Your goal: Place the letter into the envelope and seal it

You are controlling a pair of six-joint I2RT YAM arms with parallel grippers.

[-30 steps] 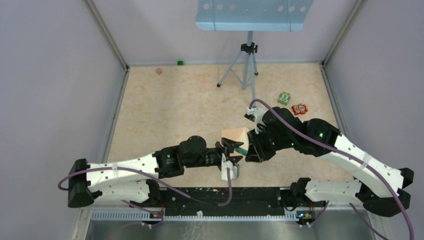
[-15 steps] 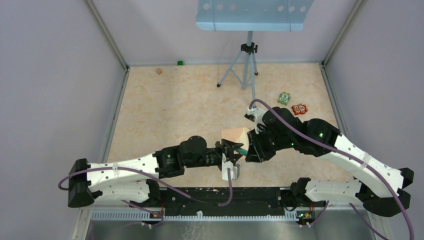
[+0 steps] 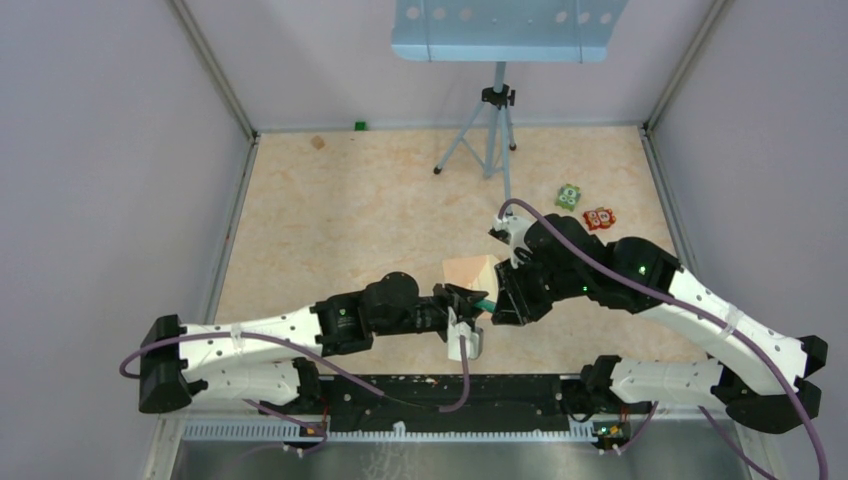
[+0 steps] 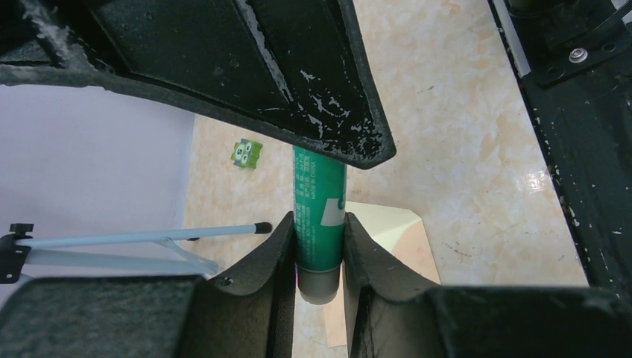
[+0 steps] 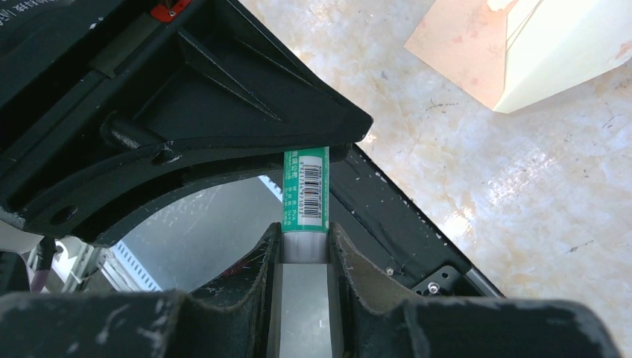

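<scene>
Left gripper: fingers pressed onto a green glue stick, just above its grey end
Right gripper: pinching the same stick's silvery end
Envelope: on the table, just beyond both grippers
Letter: touching the envelope; tucked inside or not, cannot tell

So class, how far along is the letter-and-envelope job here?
Done: hard to say. The letter shows cream against the envelope, and whether it is tucked in is unclear. In hand: the left gripper and right gripper both clamp a green glue stick. Left: gluing and sealing.
</scene>
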